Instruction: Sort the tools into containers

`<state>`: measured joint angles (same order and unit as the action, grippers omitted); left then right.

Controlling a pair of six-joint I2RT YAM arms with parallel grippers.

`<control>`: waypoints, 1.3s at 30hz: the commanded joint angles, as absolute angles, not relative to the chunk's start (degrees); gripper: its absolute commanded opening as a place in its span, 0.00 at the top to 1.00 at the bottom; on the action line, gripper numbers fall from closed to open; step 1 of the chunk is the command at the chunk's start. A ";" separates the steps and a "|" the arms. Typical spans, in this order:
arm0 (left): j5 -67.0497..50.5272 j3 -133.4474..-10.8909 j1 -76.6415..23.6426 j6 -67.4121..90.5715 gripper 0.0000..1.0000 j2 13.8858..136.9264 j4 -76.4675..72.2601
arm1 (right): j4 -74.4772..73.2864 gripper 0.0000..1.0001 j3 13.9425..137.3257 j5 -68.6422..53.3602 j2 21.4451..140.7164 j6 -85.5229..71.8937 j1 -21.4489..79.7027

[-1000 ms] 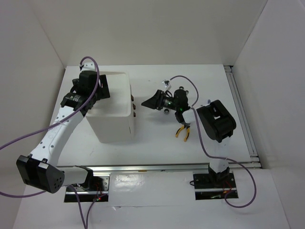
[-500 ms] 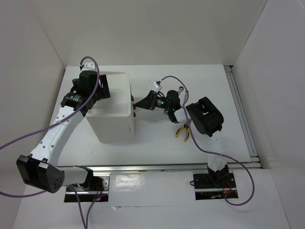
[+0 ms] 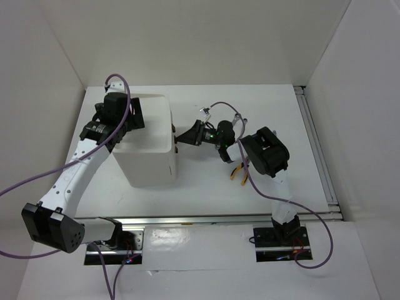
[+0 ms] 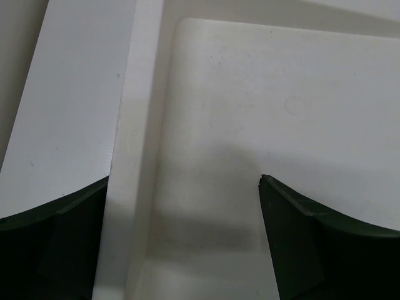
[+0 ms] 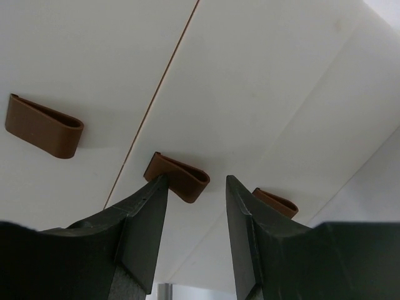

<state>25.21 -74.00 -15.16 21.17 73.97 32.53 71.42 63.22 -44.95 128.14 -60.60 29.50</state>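
Drawer opening is the step you are on, by the look of it. Your right gripper (image 5: 197,180) is nosed up against the side face of the box (image 3: 147,144). Its jaws stand roughly half open and line up on the middle knob (image 5: 178,178). That brown knob sits between the fingertips, tucked close to one of them, and nothing is pinched yet. Two more knobs (image 5: 44,125) flank it, one on each side, each on its own drawer front. The drawer (image 5: 250,94) you are aiming at looks fully shut, flush with its neighbours.

Over on the other side, your left gripper (image 4: 184,181) straddles the rim of the top tray (image 4: 250,94) with its jaws spread wide and holding nothing. The part of the tray under it shows no tool.

The tools are not sorted yet, as far as you can see. The pliers (image 3: 239,172) lie on the table (image 3: 206,187) just beside your right arm, well apart from the box. The arm hides most of what else may lie there.

Next, you need to centre the knob between the fingers, pinch it squarely, then pull straight out along the drawer's slide. Pull off-axis and the fingers may slip off that small tab, or the whole box may drag. The left gripper is well placed to steady the box if you want it.
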 commanded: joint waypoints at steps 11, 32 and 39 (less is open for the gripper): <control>15.73 -71.89 -17.31 21.01 0.00 78.40 35.51 | 85.33 0.85 66.09 -47.20 130.52 -65.48 30.76; 15.73 -71.89 -17.31 21.01 0.00 78.40 35.51 | 99.83 1.00 41.85 -50.98 123.05 -69.25 11.09; 15.73 -71.89 -17.31 21.01 0.00 78.40 35.51 | 107.93 0.16 39.90 -54.14 120.16 -74.97 6.60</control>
